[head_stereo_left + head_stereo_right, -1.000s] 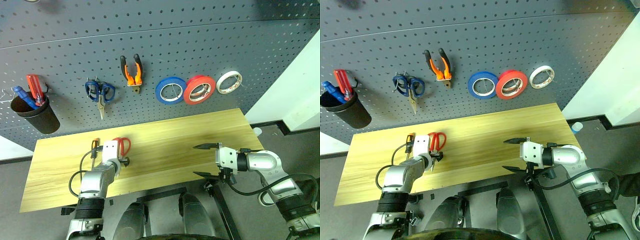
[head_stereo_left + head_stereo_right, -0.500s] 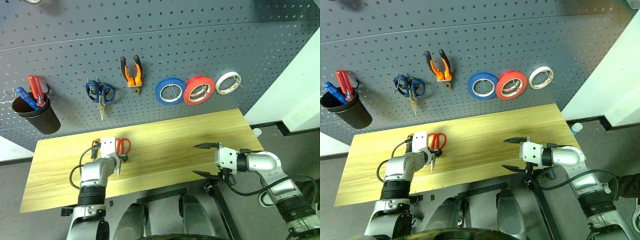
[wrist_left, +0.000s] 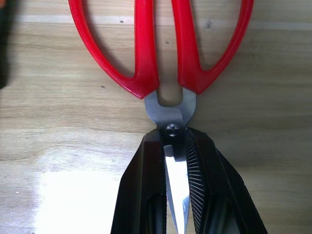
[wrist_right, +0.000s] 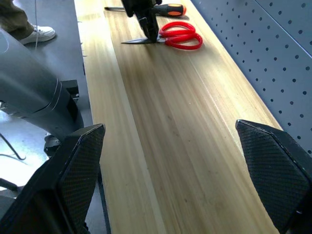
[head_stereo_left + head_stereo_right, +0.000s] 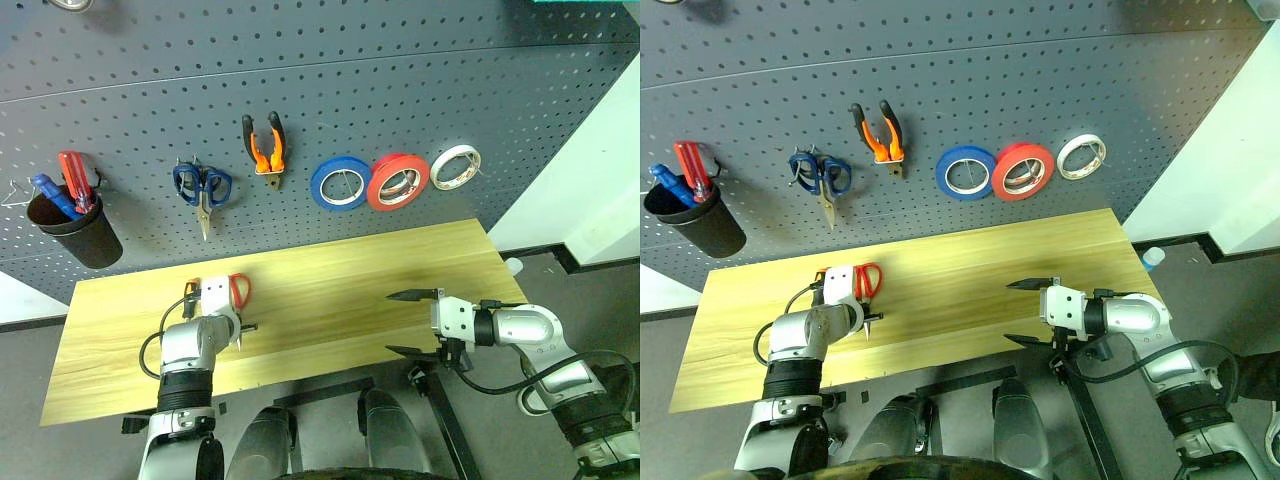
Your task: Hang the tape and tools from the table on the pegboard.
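The red-handled scissors (image 3: pixel 146 63) lie flat on the light wood table (image 5: pixel 340 290) near its left end. My left gripper (image 3: pixel 174 137) points down at them and is shut on the steel blades just below the pivot. Right beside the scissors lies the slim orange-and-black screwdriver (image 5: pixel 189 292). On the dark pegboard (image 5: pixel 400 80) hang the orange-and-black pliers (image 5: pixel 265 145) and the red tape (image 5: pixel 399 180). My right gripper (image 5: pixel 408 322) hovers open at the table's front right edge, with nothing between its fingers.
A blue roll (image 5: pixel 341 182), a whitish roll (image 5: pixel 458 166) and blue-handled scissors (image 5: pixel 203 186) hang on the pegboard. A black cup (image 5: pixel 70 225) at its left holds a red-handled screwdriver. A person's shoe (image 4: pixel 36 33) stands on the floor beyond the table's left end.
My left gripper has closed from open onto the scissors' blades, with a slight turn of the wrist. The right arm has not moved.
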Robot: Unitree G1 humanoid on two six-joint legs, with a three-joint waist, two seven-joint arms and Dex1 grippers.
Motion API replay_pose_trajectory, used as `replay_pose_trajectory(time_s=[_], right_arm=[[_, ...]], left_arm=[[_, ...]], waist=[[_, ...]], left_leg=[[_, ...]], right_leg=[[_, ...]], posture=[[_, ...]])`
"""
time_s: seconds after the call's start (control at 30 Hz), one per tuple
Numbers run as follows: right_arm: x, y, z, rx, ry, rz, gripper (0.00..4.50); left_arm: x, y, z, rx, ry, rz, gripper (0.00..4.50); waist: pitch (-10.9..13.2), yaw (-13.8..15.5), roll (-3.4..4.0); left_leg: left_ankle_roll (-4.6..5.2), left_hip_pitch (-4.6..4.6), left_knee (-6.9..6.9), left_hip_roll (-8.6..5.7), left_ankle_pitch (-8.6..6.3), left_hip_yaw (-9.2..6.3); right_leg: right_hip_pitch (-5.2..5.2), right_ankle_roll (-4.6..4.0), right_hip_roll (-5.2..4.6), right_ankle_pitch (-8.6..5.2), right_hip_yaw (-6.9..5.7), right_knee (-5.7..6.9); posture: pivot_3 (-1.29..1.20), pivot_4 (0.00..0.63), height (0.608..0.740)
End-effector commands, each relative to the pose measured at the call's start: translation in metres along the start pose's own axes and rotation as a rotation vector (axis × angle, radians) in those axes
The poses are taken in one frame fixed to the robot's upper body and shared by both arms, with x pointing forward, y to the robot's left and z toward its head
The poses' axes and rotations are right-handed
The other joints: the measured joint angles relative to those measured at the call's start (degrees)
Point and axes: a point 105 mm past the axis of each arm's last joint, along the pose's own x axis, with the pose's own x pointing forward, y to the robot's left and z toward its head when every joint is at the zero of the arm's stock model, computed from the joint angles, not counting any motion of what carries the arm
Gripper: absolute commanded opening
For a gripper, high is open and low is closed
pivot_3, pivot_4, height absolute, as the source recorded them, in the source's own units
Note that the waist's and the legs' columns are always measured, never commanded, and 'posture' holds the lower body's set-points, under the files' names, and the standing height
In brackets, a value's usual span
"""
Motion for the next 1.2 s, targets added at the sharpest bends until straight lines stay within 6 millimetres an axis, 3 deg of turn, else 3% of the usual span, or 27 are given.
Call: replay_pose_trajectory(time_s=[0.03, 0.17, 0.33, 0.4, 0.47, 0.57, 0.8, 1.0, 1.2], right_arm=[[-0.003, -0.006, 0.009, -0.039, -0.024, -0.02, 4.5], [-0.003, -0.008, 0.009, -0.046, -0.025, -0.03, 4.5], [-0.002, -0.015, 0.018, -0.065, -0.081, -0.074, 4.5], [0.0, -0.017, 0.024, -0.052, -0.117, -0.084, 4.5], [0.003, -0.019, 0.033, -0.042, -0.169, -0.1, 4.5], [0.006, -0.026, 0.048, -0.03, -0.255, -0.125, 4.5], [0.01, -0.031, 0.092, 0.028, -0.457, -0.088, 4.5], [0.011, -0.039, 0.112, 0.049, -0.522, -0.066, 4.5], [0.013, -0.039, 0.112, 0.051, -0.515, -0.049, 4.5]], left_arm=[[-0.008, -0.002, 0.004, -0.019, -0.019, -0.04, 0.24], [-0.023, 0.004, 0.013, 0.008, -0.094, -0.067, 0.24], [-0.057, 0.015, 0.026, 0.131, -0.293, -0.164, 0.24], [-0.071, 0.024, 0.022, 0.201, -0.351, -0.209, 0.24], [-0.082, 0.036, 0.013, 0.246, -0.406, -0.244, 0.24], [-0.106, 0.047, 0.019, 0.393, -0.641, -0.252, 0.24], [-0.152, 0.074, 0.043, 0.292, -1.04, -0.289, 0.24], [-0.17, 0.072, 0.059, 0.293, -1.191, -0.331, 0.24], [-0.157, 0.073, 0.079, 0.332, -1.185, -0.264, 0.24]], waist=[[0.0, 0.03, 0.0], [-0.01, -0.02, -0.01], [-0.07, -0.24, -0.02], [-0.12, -0.23, -0.08], [-0.21, -0.12, -0.01], [-0.26, 0.04, -0.02], [-0.63, 1.34, -0.15], [-1.06, 1.72, -0.32], [-1.46, 1.77, -0.33]], left_leg=[[0.0, 0.0, 0.0, 0.0, 0.0, 0.0], [0.0, -0.01, 0.0, 0.0, 0.0, 0.0], [-0.01, 0.0, -0.03, 0.02, 0.0, 0.01], [-0.01, 0.0, -0.03, 0.02, 0.0, 0.02], [-0.01, 0.0, -0.05, 0.02, 0.0, 0.05], [0.0, 0.02, -0.06, 0.03, -0.01, 0.08], [0.0, 0.04, 0.04, 0.03, 0.0, 0.08], [0.01, 0.06, 0.06, 0.03, -0.01, 0.09], [0.01, 0.08, 0.06, 0.02, 0.0, 0.09]], right_leg=[[0.0, 0.0, 0.0, 0.0, 0.0, 0.0], [-0.01, 0.0, 0.0, 0.0, 0.0, 0.0], [-0.04, -0.01, 0.0, 0.0, 0.02, 0.02], [-0.04, -0.01, 0.0, 0.0, 0.03, 0.01], [-0.03, -0.02, 0.0, -0.01, 0.04, 0.01], [-0.04, -0.04, 0.0, -0.01, 0.08, -0.01], [0.09, -0.31, -0.01, -0.06, 0.08, -0.03], [0.12, -0.24, -0.01, -0.02, 0.07, -0.04], [0.16, -0.15, 0.0, 0.03, 0.06, -0.04]], posture=[[-0.09, 0.122, 0.738], [-0.09, 0.12, 0.738], [-0.08, 0.116, 0.738], [-0.08, 0.115, 0.738], [-0.07, 0.115, 0.738], [-0.06, 0.116, 0.738], [-0.03, 0.106, 0.738], [-0.02, 0.098, 0.738], [-0.02, 0.09, 0.738]])
